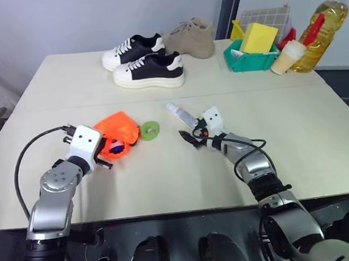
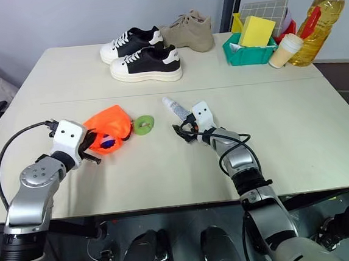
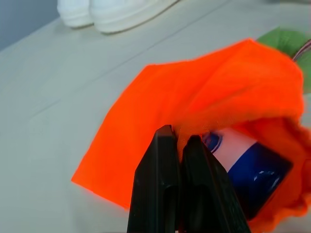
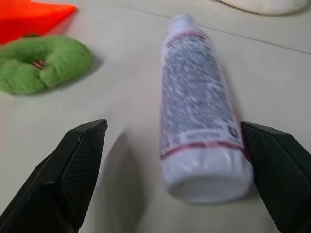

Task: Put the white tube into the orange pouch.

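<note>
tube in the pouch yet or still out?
Out. The white tube lies flat on the table, between the right gripper's open jaws, apart from the orange pouch.

The print on the white tube [image 4: 197, 104] is too blurred to read.

Beige table [image 1: 321, 130], orange pouch [image 1: 118, 127], white tube [image 1: 180, 114], sneakers [image 1: 148, 70], green bin [image 1: 251, 59]

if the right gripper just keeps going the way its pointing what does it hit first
Most likely the white tube: it lies on the table right ahead of the right gripper, between the open fingers and close to one of them. The green disc sits off to the side of that line.
</note>
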